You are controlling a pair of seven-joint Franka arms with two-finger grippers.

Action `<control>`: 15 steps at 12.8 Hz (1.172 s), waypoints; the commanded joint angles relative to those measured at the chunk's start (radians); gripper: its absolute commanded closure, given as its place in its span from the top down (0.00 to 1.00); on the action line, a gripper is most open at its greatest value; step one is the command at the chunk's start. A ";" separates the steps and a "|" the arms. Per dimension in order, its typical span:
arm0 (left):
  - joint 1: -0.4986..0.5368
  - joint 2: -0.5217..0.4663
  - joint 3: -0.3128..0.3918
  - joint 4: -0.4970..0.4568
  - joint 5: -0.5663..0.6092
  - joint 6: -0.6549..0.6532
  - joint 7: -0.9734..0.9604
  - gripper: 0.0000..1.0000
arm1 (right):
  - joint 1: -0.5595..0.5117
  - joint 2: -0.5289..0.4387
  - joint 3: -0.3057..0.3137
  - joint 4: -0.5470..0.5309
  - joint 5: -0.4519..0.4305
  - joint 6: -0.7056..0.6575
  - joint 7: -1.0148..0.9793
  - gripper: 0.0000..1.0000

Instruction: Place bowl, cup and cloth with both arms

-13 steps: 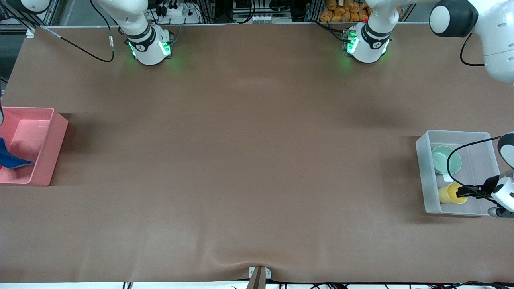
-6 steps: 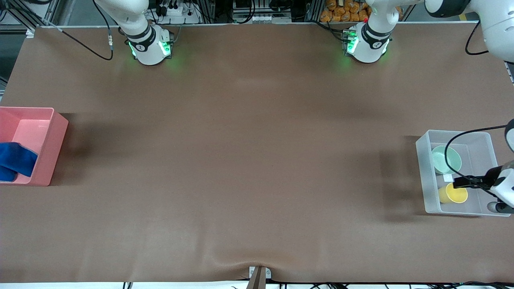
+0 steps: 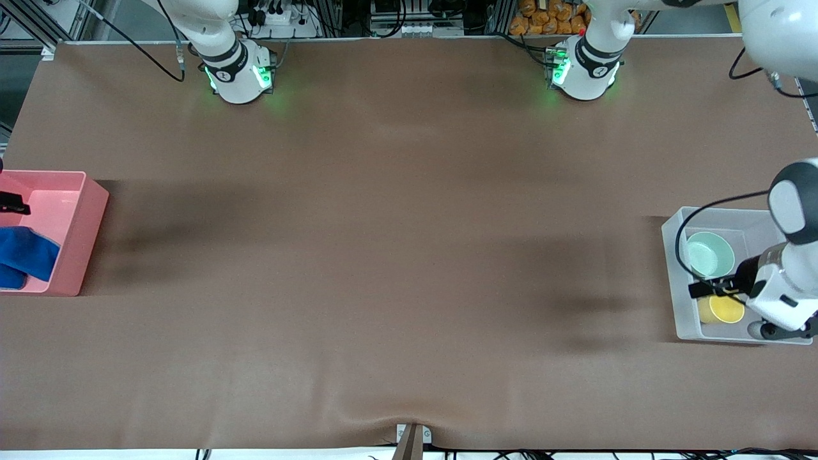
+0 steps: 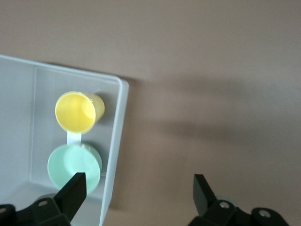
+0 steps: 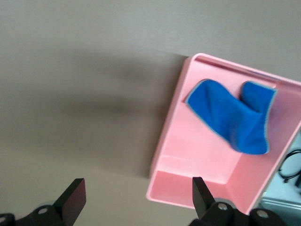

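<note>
The yellow cup point(image 3: 726, 309) stands upright in the clear bin point(image 3: 671, 268) at the left arm's end of the table. The mint green bowl point(image 3: 709, 253) sits beside it in the same bin, farther from the front camera. My left gripper point(image 3: 698, 289) hangs open and empty over the bin's wall. The left wrist view shows the cup point(image 4: 75, 111), the bowl point(image 4: 74, 165) and the open gripper point(image 4: 138, 193). The blue cloth point(image 3: 25, 255) lies crumpled in the pink bin point(image 3: 89, 211). My right gripper point(image 3: 14, 207) is over that bin, open and empty point(image 5: 136, 195), with the cloth point(image 5: 230, 115) below.
The brown table mat point(image 3: 396, 243) stretches bare between the two bins. The arm bases point(image 3: 239, 76) stand along the edge farthest from the front camera. A black cable point(image 3: 687, 230) loops over the clear bin.
My left gripper let go of the cup, which now stands in the clear bin, and moved off it. My right gripper dropped the cloth into the pink bin and lifted away.
</note>
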 commanded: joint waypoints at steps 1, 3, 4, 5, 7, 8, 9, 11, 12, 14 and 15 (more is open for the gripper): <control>0.011 -0.159 -0.027 -0.087 0.008 -0.080 0.040 1.00 | 0.084 -0.093 -0.005 -0.037 0.022 -0.079 0.159 1.00; 0.013 -0.283 -0.049 -0.208 -0.007 -0.109 0.068 1.00 | 0.172 -0.141 -0.005 -0.035 0.022 -0.140 0.309 1.00; 0.013 -0.362 -0.055 -0.294 -0.007 -0.108 0.076 1.00 | 0.212 -0.162 -0.005 -0.037 0.022 -0.160 0.381 1.00; 0.016 -0.436 -0.056 -0.371 -0.007 -0.097 0.100 1.00 | 0.244 -0.179 -0.005 -0.035 0.022 -0.180 0.438 1.00; 0.023 -0.545 -0.056 -0.460 -0.019 -0.070 0.148 1.00 | 0.267 -0.217 -0.003 -0.035 0.049 -0.200 0.518 1.00; 0.023 -0.572 -0.056 -0.470 -0.039 -0.065 0.148 1.00 | 0.282 -0.242 -0.005 -0.035 0.084 -0.201 0.581 1.00; 0.020 -0.567 -0.056 -0.456 -0.052 -0.063 0.148 1.00 | 0.292 -0.260 -0.003 -0.035 0.100 -0.201 0.613 1.00; 0.016 -0.517 -0.055 -0.386 -0.052 -0.060 0.146 1.00 | 0.283 -0.285 0.024 -0.035 0.150 -0.204 0.655 1.00; 0.017 -0.503 -0.055 -0.366 -0.047 -0.057 0.146 1.00 | 0.258 -0.302 0.066 -0.035 0.151 -0.231 0.696 1.00; 0.017 -0.469 -0.055 -0.288 -0.042 -0.056 0.137 1.00 | 0.246 -0.328 0.080 -0.035 0.151 -0.263 0.721 1.00; 0.011 -0.457 -0.055 -0.270 -0.036 -0.057 0.132 1.00 | 0.241 -0.337 0.080 -0.035 0.151 -0.279 0.722 1.00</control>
